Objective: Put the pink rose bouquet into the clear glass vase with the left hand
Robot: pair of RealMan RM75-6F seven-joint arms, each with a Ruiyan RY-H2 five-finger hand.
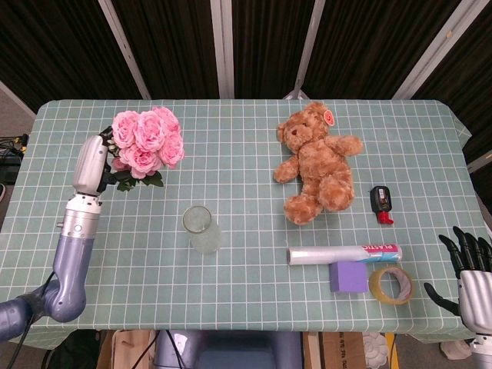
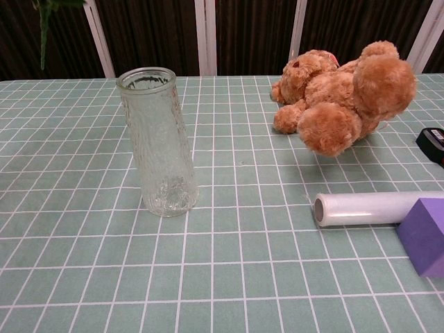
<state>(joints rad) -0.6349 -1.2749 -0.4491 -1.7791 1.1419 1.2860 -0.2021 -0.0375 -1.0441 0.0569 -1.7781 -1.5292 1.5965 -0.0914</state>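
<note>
In the head view my left hand [image 1: 91, 164] grips the pink rose bouquet [image 1: 143, 143] and holds it raised over the left part of the table, blooms facing up toward the camera. The chest view shows only the green stem [image 2: 46, 28] hanging at the top left edge. The clear glass vase [image 1: 203, 229] [image 2: 159, 142] stands upright and empty on the green checked cloth, to the right of and nearer than the bouquet. My right hand [image 1: 469, 275] hangs off the table's front right corner, fingers spread, holding nothing.
A brown teddy bear [image 1: 318, 163] lies right of centre. A roll of clear film [image 1: 344, 253], a purple block [image 1: 348, 277] and a tape roll [image 1: 390, 284] sit near the front right. A small black and red object [image 1: 381, 204] lies beside the bear.
</note>
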